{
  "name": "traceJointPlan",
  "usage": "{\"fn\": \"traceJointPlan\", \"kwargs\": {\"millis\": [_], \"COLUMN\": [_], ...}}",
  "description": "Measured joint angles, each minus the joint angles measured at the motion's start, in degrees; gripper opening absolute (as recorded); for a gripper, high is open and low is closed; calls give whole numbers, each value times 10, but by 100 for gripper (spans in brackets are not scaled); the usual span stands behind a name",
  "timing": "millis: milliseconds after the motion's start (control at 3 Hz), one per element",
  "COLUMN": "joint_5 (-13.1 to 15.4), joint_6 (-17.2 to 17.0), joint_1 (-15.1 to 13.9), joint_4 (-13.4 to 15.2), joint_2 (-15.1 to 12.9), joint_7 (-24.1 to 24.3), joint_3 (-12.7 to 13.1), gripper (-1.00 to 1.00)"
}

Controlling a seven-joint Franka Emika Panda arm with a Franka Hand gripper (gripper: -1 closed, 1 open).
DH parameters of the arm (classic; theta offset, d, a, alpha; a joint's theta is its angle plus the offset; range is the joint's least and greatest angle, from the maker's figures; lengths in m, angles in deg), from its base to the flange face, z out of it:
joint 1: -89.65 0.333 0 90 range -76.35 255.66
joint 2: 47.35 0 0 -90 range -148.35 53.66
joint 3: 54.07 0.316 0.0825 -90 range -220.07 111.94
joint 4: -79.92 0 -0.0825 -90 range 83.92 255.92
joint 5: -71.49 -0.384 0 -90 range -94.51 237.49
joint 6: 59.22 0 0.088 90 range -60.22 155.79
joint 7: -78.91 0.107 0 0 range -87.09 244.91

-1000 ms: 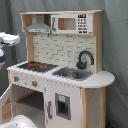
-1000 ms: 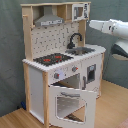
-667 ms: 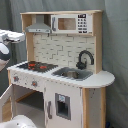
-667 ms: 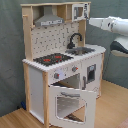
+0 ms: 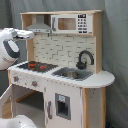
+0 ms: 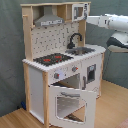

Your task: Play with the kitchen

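I could not tell how my jaws [image 6: 91,19] stood; they held nothing visible, at the upper right of the second exterior view, just beside the microwave [image 6: 79,11] topping the kitchen [image 6: 60,70], frame centre.

Arm [image 6: 112,22]: raised since one second ago. In the second exterior view its white forward link, earlier only slightly lower, now points at the microwave [image 6: 79,11], its tip close beside the upper cabinet's edge. In the first exterior view the arm [image 5: 11,42] has likewise climbed, from below the grey hood [image 5: 39,26] to level with it, just beside the hood.
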Motion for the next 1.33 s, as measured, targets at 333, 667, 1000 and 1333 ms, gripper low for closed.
{"fn": "traceJointPlan", "kwargs": {"millis": [333,667,1000,1333], "joint_5": [0,0,0,1], "joint_6": [17,23,33,54], "joint_1": [-1,-2,-11,-32], "joint_4": [-11,-17,-17,-19], "joint_2": [-38,-74,-116,-161], "joint_7": [-41,-80,-115,-146], "joint_3": [-12,-33,-41,-32], "gripper": [100,100,100,100]}}
